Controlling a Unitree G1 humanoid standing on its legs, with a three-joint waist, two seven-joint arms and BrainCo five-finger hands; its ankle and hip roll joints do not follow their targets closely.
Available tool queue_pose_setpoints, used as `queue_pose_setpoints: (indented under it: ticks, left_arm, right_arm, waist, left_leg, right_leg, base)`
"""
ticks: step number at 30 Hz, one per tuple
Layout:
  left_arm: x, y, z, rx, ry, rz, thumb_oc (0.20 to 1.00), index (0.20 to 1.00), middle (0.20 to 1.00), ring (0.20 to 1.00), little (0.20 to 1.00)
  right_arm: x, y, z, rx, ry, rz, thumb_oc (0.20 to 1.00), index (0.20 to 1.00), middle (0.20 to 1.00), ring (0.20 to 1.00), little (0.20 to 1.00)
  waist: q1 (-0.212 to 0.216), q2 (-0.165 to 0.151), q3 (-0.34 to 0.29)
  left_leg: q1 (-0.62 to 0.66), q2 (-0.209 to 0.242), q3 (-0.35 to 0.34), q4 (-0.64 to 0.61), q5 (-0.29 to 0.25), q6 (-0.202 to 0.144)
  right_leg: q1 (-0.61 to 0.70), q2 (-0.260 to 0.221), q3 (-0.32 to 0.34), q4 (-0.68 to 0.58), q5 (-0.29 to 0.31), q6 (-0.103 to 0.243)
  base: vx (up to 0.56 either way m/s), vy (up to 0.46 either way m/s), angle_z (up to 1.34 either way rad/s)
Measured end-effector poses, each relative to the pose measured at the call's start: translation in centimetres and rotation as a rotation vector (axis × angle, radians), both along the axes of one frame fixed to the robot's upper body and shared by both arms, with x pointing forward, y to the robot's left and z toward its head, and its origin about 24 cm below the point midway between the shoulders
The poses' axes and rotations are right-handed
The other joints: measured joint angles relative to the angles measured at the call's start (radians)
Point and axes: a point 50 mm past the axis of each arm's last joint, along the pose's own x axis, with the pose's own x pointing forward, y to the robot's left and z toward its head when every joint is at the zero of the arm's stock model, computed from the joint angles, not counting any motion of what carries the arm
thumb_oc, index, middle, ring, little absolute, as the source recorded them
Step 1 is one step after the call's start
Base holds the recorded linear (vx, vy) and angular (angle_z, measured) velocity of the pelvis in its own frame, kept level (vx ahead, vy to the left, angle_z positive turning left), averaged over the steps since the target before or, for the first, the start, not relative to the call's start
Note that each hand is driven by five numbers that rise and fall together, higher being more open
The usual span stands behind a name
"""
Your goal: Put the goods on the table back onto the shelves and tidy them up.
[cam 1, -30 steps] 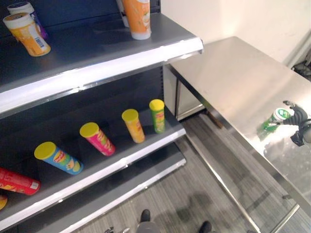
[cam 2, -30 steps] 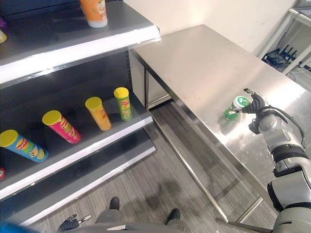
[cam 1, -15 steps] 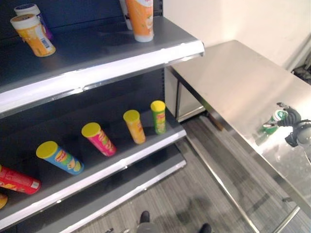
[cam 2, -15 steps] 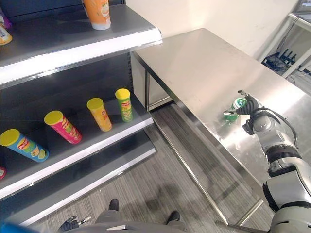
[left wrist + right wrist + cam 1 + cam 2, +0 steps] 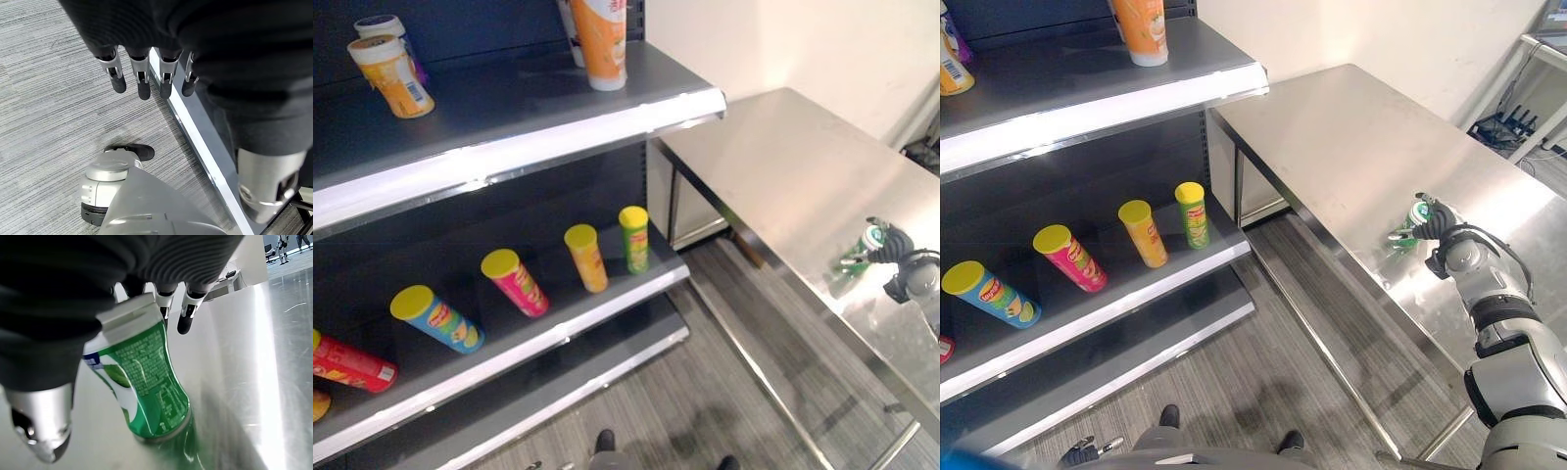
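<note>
Right hand [image 5: 161, 264] sat over the green bottle [image 5: 146, 382] on the table [image 5: 1332, 137], fingers [image 5: 188, 316] loosely spread beside it, not clamped. Left hand [image 5: 146, 73] hung relaxed. Judged early: bottle not lifted, shelves [image 5: 509, 147] unsorted.

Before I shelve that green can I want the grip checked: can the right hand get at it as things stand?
Probably yes. The right hand is already at the green can, which stands on the steel table with its fingers beside the top, and nothing lies between them.
</note>
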Motion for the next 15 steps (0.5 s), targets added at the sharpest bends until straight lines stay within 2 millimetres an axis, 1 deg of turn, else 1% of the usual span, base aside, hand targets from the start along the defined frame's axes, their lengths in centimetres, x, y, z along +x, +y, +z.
queue_pose_setpoints:
  ticks: [8,9,10,11,15]
  left_arm:
    - [0.0,0.0,0.0,0.0,0.0,0.0,1.0,1.0,1.0,1.0,1.0]
    - [0.0,0.0,0.0,0.0,0.0,0.0,1.0,1.0,1.0,1.0,1.0]
    - [-0.01,0.0,0.0,0.0,0.0,0.0,1.0,1.0,1.0,1.0,1.0]
    - [-0.02,0.0,0.0,0.0,0.001,0.0,1.0,1.0,1.0,1.0,1.0]
    - [0.0,0.01,0.0,0.001,0.001,0.0,1.0,1.0,1.0,1.0,1.0]
  right_arm:
    - [-0.03,-0.06,-0.05,-0.002,0.006,-0.006,1.0,1.0,1.0,1.0,1.0]
    - [-0.03,-0.06,-0.05,-0.002,0.006,-0.006,0.865,0.865,0.865,0.865,0.865]
    - [-0.03,-0.07,-0.06,-0.002,0.006,-0.006,0.79,0.79,0.79,0.79,0.79]
    - [-0.07,-0.14,-0.08,-0.002,0.006,-0.01,0.2,0.2,0.2,0.2,0.2]
    - [-0.08,-0.18,-0.07,-0.002,0.005,-0.012,0.2,0.2,0.2,0.2,0.2]
  waist:
    - [-0.001,-0.001,-0.002]
    - [-0.001,-0.001,-0.002]
    - [0.0,-0.001,-0.002]
    - [0.001,-0.001,-0.003]
    - [0.002,-0.003,-0.003]
  left_leg:
    - [0.0,0.0,0.0,0.0,0.0,0.0]
    - [0.0,0.0,0.0,0.0,0.0,0.0]
    - [0.0,0.0,0.0,0.0,0.0,0.0]
    - [0.001,0.0,0.0,0.0,0.0,0.0]
    - [0.001,0.0,0.0,0.0,0.0,0.0]
  right_leg:
    - [0.0,0.0,0.0,0.0,0.0,0.0]
    - [0.0,0.0,0.0,0.0,0.0,0.0]
    - [0.0,0.0,0.0,0.0,0.0,0.0]
    - [0.0,0.0,0.0,0.0,0.0,0.0]
    - [0.001,0.0,0.0,0.0,0.0,0.0]
  base:
    - [0.0,0.0,0.0]
    - [0.0,0.0,0.0]
    - [0.0,0.0,0.0]
    - [0.0,0.0,0.0]
    - [0.0,0.0,0.0]
